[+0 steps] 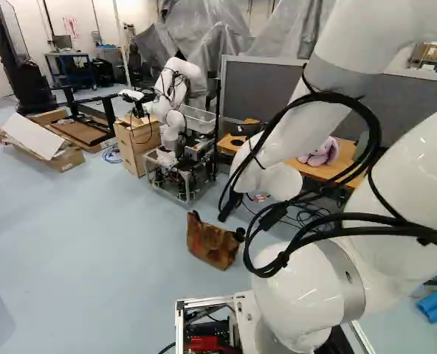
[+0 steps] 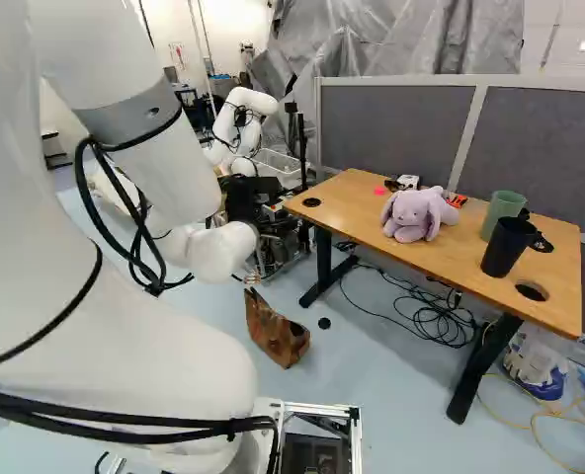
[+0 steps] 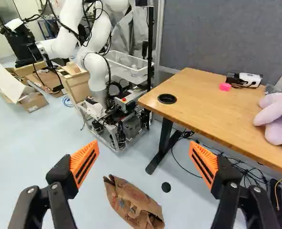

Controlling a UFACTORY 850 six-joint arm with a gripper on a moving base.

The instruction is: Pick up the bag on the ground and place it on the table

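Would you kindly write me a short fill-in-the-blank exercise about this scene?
1. The crumpled brown paper bag lies on the pale blue floor, near a small round disc coloured ____.
2. The black hand with orange pads holds nothing, its two fingers standing ____, not shut.
3. On the light-brown wooden table, the tall black mug stands beside a tapered cup coloured ____.

Missing words: black; open; green.

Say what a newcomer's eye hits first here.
Probably the big white arm looming across both base views. Then the purple plush rabbit on the wooden table, and the crumpled brown bag on the floor, ahead of the open, orange-padded jaws. Another robot stands beyond.
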